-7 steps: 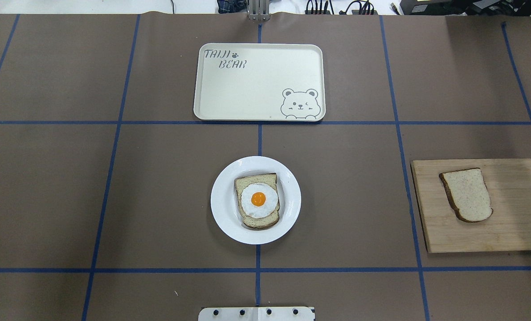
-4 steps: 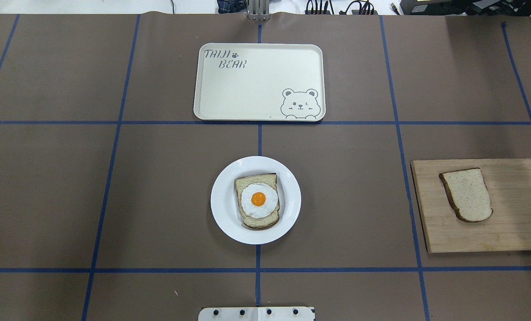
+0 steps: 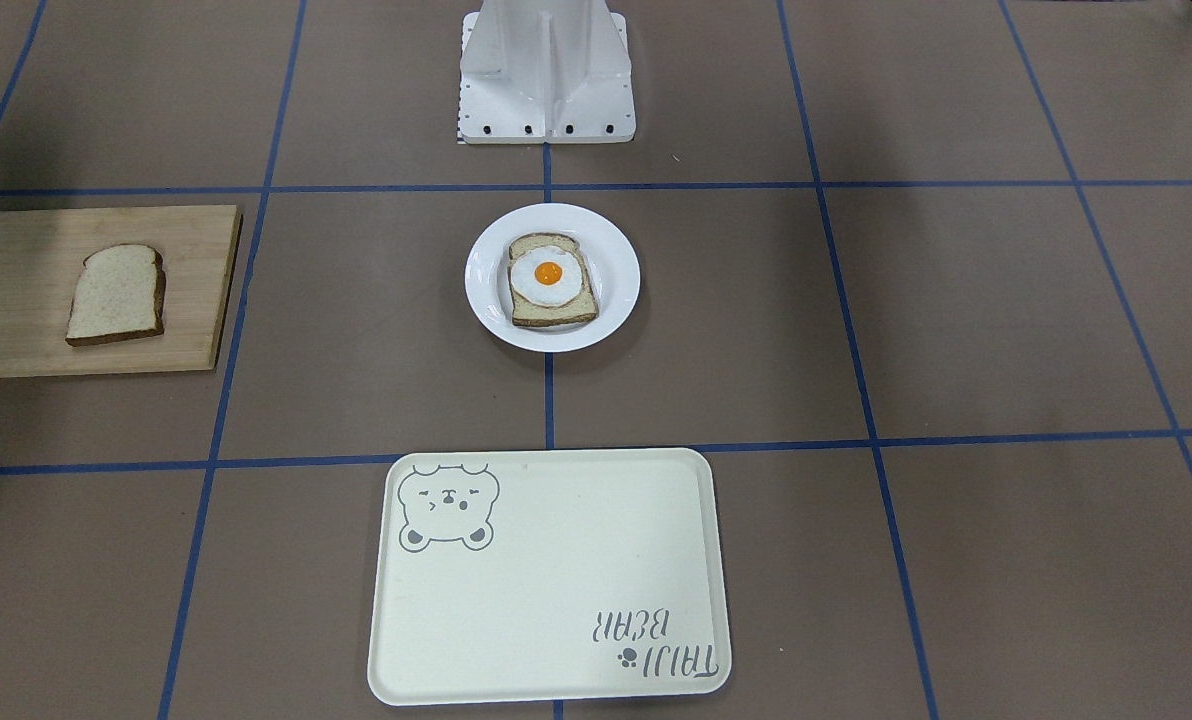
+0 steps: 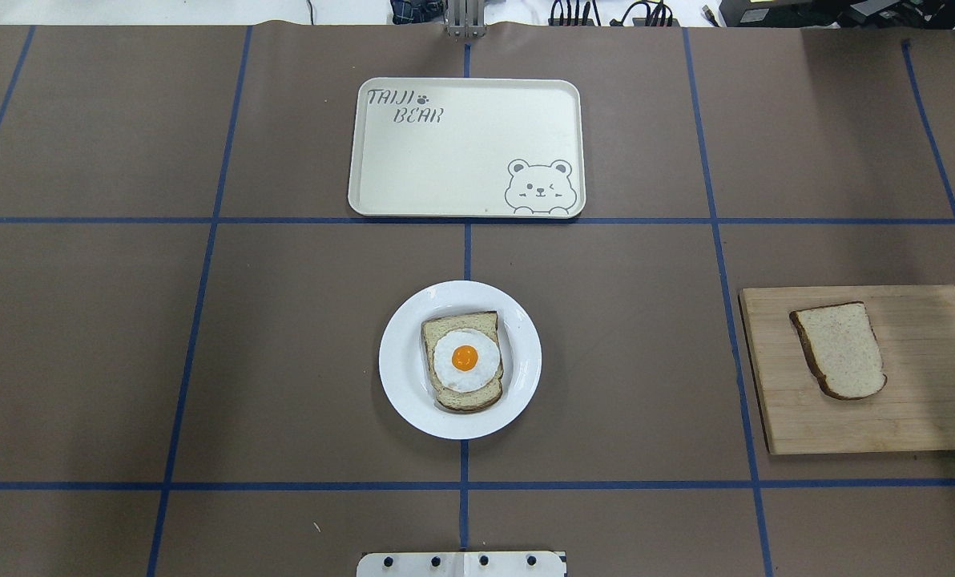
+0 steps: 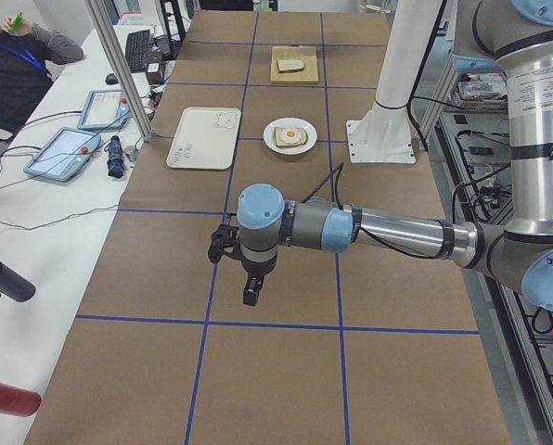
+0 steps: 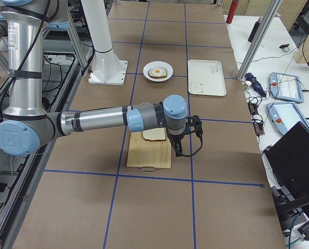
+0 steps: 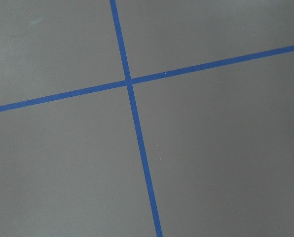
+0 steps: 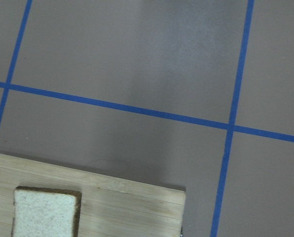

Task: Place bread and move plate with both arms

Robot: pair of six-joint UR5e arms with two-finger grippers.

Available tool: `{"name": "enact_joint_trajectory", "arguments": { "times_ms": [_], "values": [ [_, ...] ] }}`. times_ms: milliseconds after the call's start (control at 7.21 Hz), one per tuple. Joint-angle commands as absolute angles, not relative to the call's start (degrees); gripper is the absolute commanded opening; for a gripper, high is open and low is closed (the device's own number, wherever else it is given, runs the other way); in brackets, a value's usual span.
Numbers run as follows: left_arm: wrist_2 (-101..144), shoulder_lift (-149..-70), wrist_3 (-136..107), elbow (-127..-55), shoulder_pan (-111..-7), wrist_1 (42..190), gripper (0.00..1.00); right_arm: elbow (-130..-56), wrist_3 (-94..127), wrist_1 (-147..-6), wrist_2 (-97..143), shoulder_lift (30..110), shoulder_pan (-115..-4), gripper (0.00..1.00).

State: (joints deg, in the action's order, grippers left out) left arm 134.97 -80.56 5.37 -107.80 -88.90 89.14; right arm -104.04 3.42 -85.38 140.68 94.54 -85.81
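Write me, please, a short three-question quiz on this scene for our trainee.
1. True or false: the plain bread lies on the wooden board.
2. What sits on the plate? A) nothing B) egg toast C) two plain slices
3. Which arm is nearer the board?

Key: 1 true. 2 B. 3 the right arm.
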Motion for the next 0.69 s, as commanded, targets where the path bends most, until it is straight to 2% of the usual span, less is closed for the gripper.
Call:
{"name": "enact_joint_trajectory", "arguments": {
  "times_ms": [0, 277, 555],
  "values": [
    [134.9, -80.3, 5.4, -107.7, -88.9, 89.1, 0.98, -104.0, 15.6, -77.9, 142.3, 95.8, -80.4, 1.0],
    [135.0, -80.1, 5.4, -107.8, -88.9, 89.1, 0.98, -102.2, 40.3, -54.2, 137.5, 99.5, -70.5, 1.0],
    [134.9, -80.0, 5.4, -107.6, -89.0, 89.1, 0.98, -94.3, 56.9, -33.1, 128.0, 100.1, -60.9, 0.99]
  ]
}}
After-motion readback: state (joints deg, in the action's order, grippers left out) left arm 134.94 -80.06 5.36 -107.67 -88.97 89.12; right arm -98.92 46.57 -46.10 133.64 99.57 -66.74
